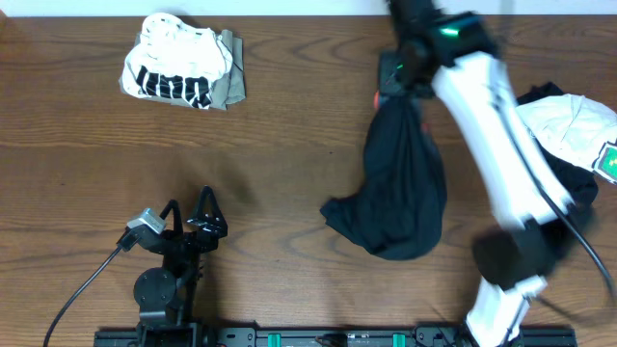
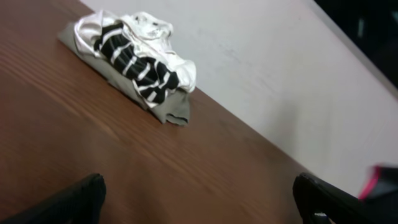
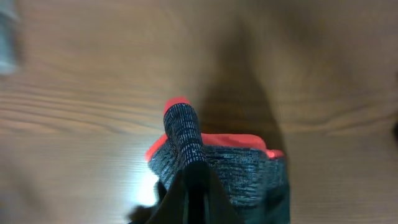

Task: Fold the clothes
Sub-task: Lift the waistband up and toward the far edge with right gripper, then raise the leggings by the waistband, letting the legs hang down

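Clamped fully shut, right gripper (image 1: 395, 75) at the far side of the table, fingers (image 3: 198, 186) pinched on the grey knit waistband (image 3: 239, 174) with its red-orange edging. Spread wide with nothing between the fingers, left gripper (image 1: 189, 207), low on the left near the front edge, over bare wood.

Underneath everything, a brown wood-grain table (image 1: 289, 145).

Right of centre, long black trousers (image 1: 400, 183): bunched, narrow at the top where held by the waistband, widening into a dark crumpled mass toward the front edge. Whether resting on the wood or hanging just clear, cannot tell.

At the far right edge, partly behind the blurred white arm, a heap with a black-and-white garment (image 1: 569, 125), pale part on top, black below. Well apart from the trousers.

At the far left corner, a small folded bundle: white black-printed top (image 1: 174, 67) lying on an olive cloth (image 1: 231, 69), olive showing along the right side and the near corner. Well apart from both grippers.

Smallest, a green tag (image 1: 608, 159) at the right rim of the heap.
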